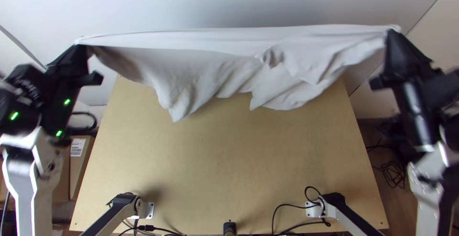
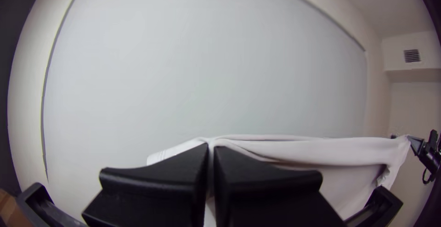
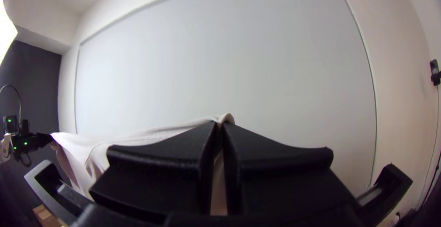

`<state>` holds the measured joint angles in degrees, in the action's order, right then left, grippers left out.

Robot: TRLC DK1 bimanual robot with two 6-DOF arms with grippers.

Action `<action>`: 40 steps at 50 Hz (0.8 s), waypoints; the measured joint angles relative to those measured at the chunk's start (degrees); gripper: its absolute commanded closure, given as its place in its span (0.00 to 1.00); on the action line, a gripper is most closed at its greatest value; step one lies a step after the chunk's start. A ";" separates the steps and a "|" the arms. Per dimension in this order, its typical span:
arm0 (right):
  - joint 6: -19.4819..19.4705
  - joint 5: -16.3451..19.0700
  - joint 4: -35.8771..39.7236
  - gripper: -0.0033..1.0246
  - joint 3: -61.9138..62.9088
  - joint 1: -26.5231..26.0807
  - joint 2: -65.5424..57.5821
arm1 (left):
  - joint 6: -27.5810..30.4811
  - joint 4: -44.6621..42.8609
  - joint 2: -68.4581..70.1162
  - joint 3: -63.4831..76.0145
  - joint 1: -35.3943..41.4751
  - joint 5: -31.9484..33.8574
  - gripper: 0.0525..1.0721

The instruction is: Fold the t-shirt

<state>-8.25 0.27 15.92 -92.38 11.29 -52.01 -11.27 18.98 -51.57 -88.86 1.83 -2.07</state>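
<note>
A white printed label point(image 1: 77, 147) is on a cardboard box point(image 1: 82, 174) beside the bench point(image 1: 229, 159); black cables point(image 1: 311, 223) lie at its near edge. The white T-shirt point(image 1: 215, 49) hangs stretched over its far end, pinched in the fingers of the left gripper point(image 1: 82, 47) and right gripper point(image 1: 391, 34).

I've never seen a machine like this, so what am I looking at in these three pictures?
Two robot arms, white with black joints, one left and one right, work at a light wooden table. The top view looks steeply down from above the table's near edge. The other two come from cameras on the arms' wrists, each showing its own black fingers at the bottom.

The left fingers and right fingers are closed on a white cloth t-shirt. They hold it up, stretched between them, with its lower part hanging in loose folds.
</note>
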 measured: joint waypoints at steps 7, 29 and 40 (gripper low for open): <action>0.02 1.49 2.71 0.97 0.00 0.35 9.20 | 0.85 1.75 11.98 1.11 0.22 1.33 0.98; -0.74 5.77 10.71 0.97 -2.56 0.26 17.81 | 0.79 12.26 26.08 0.87 -0.94 3.17 0.98; -3.74 4.17 8.37 0.97 16.41 3.43 17.81 | 0.17 12.63 26.29 16.02 0.74 2.91 0.98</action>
<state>-11.99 4.45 24.29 -75.96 14.72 -34.20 -11.09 31.62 -25.28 -72.84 2.57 0.84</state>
